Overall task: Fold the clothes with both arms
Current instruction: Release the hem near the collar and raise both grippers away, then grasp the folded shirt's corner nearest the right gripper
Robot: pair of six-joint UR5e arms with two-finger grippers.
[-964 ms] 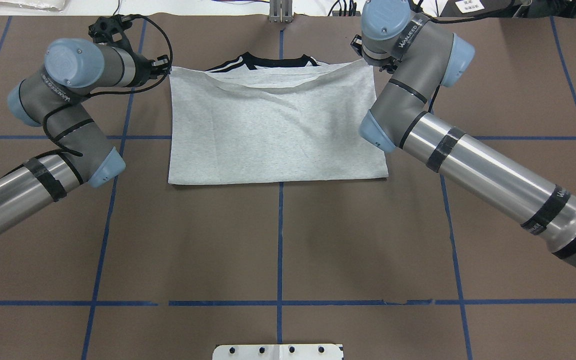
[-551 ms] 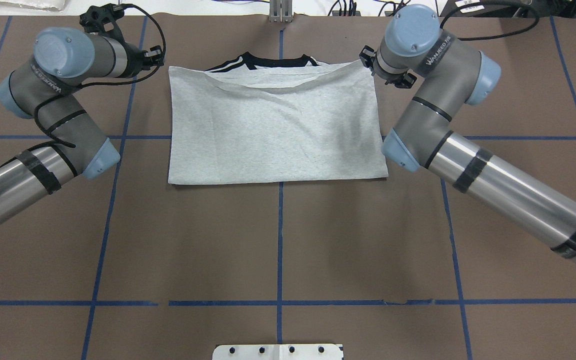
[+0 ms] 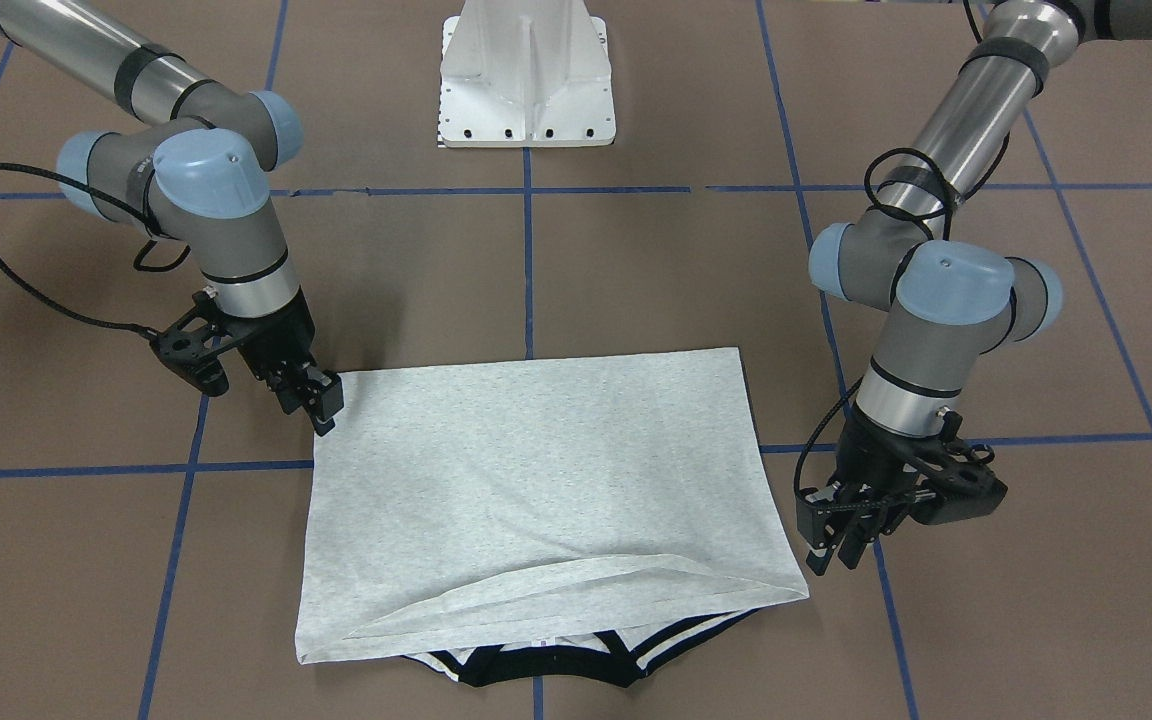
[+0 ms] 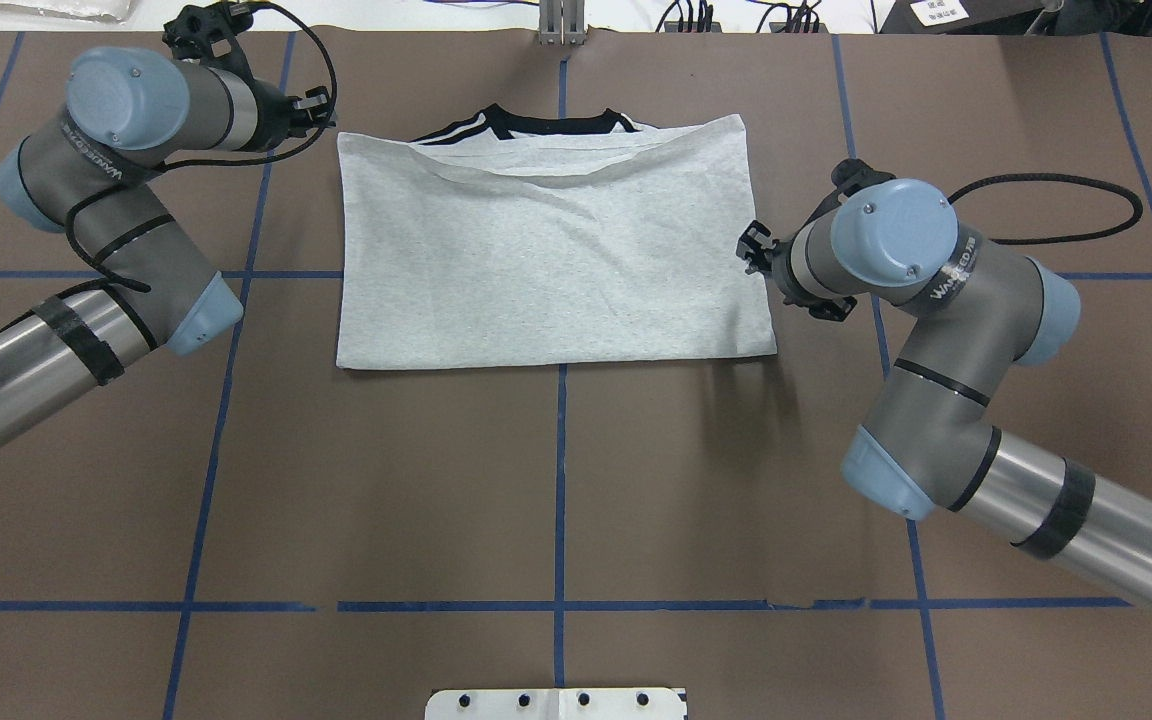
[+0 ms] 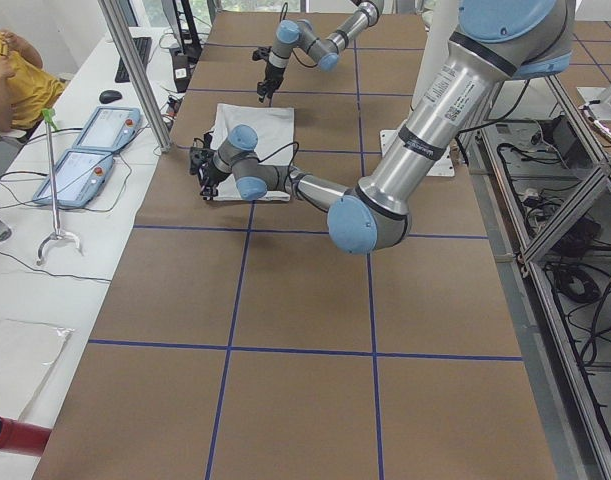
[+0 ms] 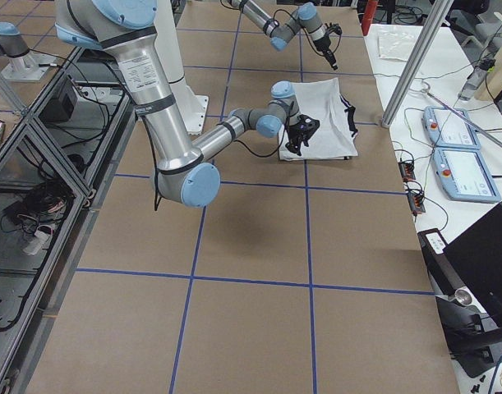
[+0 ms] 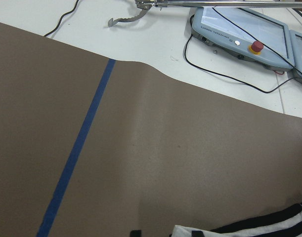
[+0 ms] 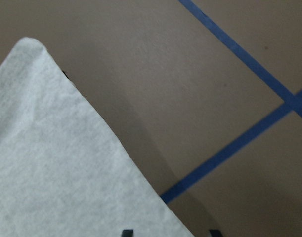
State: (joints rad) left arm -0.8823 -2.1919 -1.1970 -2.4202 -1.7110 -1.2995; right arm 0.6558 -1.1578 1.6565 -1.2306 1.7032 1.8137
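T-shirt (image 4: 556, 260) time. Starting at the right claw (image 3: 321, 412): jaws apart, nothing pinched, moving right over the shirt's right side edge, close to the folded corner nearest the robot. Left claw (image 3: 833, 562): also spread and empty, just off the far left corner by the collar (image 4: 556, 125). Shirt itself flat mid-table (image 4: 556, 480), folded over once, long side running claw to claw, so inward from both. Guessing a sideways fold next; right claw nearer the cloth, so probably first to grab.

Brown table cover (image 7: 190, 148), blue tape line (image 7: 76, 153), grey pendant (image 7: 242, 28) with red button, striped T-shirt (image 7: 284, 224) edge at bottom right
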